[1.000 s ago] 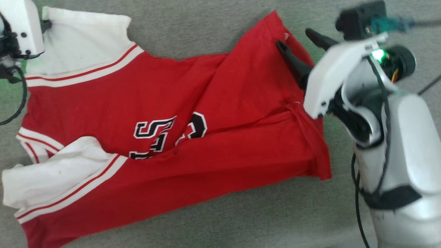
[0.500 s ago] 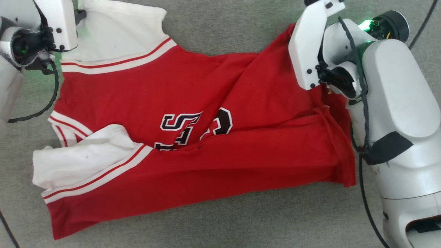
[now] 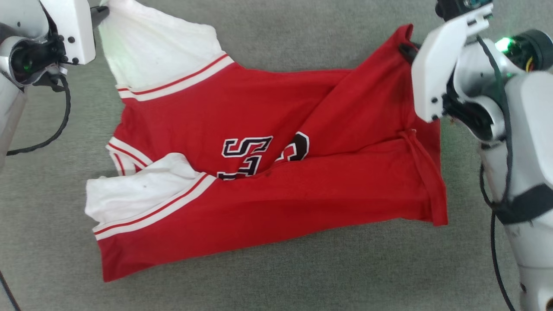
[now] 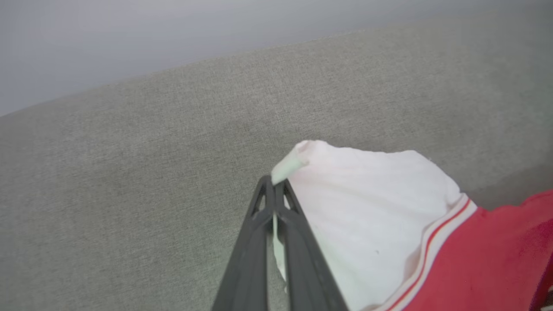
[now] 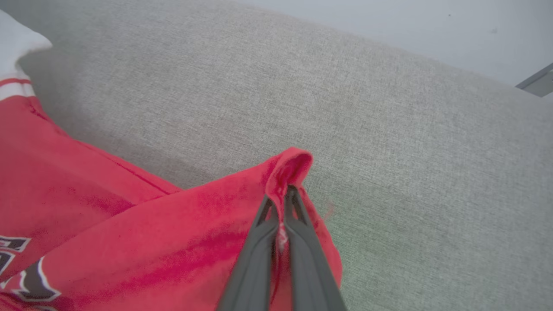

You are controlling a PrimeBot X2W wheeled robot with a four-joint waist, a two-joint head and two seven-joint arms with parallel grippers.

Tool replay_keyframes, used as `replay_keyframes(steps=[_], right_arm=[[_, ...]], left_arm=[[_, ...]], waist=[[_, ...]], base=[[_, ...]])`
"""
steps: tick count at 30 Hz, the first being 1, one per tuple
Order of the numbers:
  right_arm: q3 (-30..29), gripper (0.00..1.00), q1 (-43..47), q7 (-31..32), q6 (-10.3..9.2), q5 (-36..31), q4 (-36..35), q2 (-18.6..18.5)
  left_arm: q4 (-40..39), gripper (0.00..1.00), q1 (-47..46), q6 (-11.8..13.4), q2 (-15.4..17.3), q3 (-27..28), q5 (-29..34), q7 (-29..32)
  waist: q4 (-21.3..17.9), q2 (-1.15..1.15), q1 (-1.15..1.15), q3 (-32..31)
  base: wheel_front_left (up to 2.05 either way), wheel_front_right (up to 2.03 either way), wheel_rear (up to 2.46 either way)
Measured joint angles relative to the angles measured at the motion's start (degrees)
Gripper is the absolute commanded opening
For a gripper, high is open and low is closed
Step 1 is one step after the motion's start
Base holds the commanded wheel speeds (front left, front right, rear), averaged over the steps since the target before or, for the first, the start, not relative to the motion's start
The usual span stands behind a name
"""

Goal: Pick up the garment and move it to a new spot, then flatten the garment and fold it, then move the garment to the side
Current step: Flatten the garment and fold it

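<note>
My left gripper (image 4: 273, 185) is clamped on the tip of a white corner, and my right gripper (image 5: 283, 192) is pinched shut on a red hem corner of the jersey (image 3: 276, 203). The jersey lies rumpled on the grey fabric surface (image 3: 302, 268) between them. Both bites look thin (barely a fold of cloth each). If I pull the corners apart hard, one could slip free. Dragging may also deepen the fold that covers the lettering (image 3: 248, 151).
</note>
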Motion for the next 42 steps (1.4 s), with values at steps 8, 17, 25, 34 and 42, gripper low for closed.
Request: replay_keyframes(steps=[8,17,25,34,42], right_arm=[[0.02,0.00,7.21,-2.33,0.00,4.01,-7.26,-5.13],[-2.70,0.00,18.62,-2.24,-0.04,6.46,-18.39,-8.03],[-4.79,0.00,30.11,0.56,-0.04,8.66,-27.63,-10.12],[-5.72,0.00,38.23,0.26,-0.04,8.93,-24.83,-8.55],[-3.74,1.00,36.90,-0.81,-0.05,8.45,-20.83,-7.25]], left_arm=[[-8.91,0.00,4.41,0.49,3.72,-1.21,-0.80,2.43],[-34.95,0.00,14.70,11.89,14.07,-2.38,-2.07,7.71],[-60.94,0.00,26.50,25.65,25.40,-3.38,-4.88,10.05],[-64.78,0.00,37.60,29.30,26.66,-6.22,-8.89,6.44],[-54.87,1.00,40.43,25.08,22.16,-5.65,-10.37,-0.38]], waist=[[1.83,0.00,0.00,-4.13],[3.45,0.00,0.00,-8.11],[4.11,0.00,0.00,-9.92],[4.09,0.00,0.00,-10.33],[3.89,0.00,0.00,-11.03]], base=[[0.00,0.00,0.00],[0.00,0.00,0.00],[0.00,0.00,0.00],[0.00,0.00,0.00],[0.00,0.00,0.00]])
